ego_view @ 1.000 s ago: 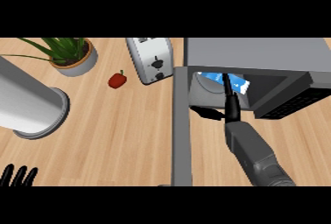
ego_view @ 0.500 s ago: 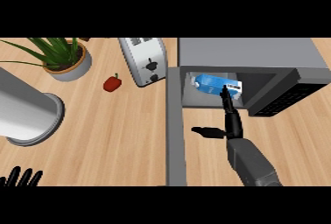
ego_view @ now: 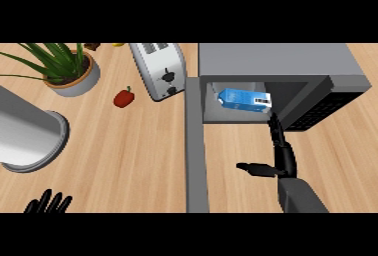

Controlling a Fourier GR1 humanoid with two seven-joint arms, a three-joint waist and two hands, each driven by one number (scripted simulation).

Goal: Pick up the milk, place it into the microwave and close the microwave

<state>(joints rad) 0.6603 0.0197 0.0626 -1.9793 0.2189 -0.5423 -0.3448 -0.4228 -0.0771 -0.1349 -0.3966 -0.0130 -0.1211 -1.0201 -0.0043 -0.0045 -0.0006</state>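
The milk carton [ego_view: 244, 100], blue and white with a barcode panel, lies on its side inside the open cavity of the grey microwave [ego_view: 273, 59], toward the front of the compartment. The microwave's door [ego_view: 194, 145] stands swung out toward the viewer, seen edge-on as a long grey bar running down the wooden tabletop [ego_view: 140, 150].

The robot's right hand [ego_view: 279, 150] sits in front of the microwave's opening, below the carton in the head view. Its fingers are extended straight toward the cavity, the tips ending just short of the carton's lower right corner; whether they touch it cannot be told. The thumb sticks out sideways to the left. The hand is released, grasping nothing.

The left hand [ego_view: 49, 203] rests at the lower left edge, fingers straight and pointing up, well apart from the microwave.

Left of the microwave stand a toaster [ego_view: 157, 70], a small red pepper [ego_view: 124, 98], a potted plant [ego_view: 70, 70] and a large grey cylindrical vessel [ego_view: 28, 137].
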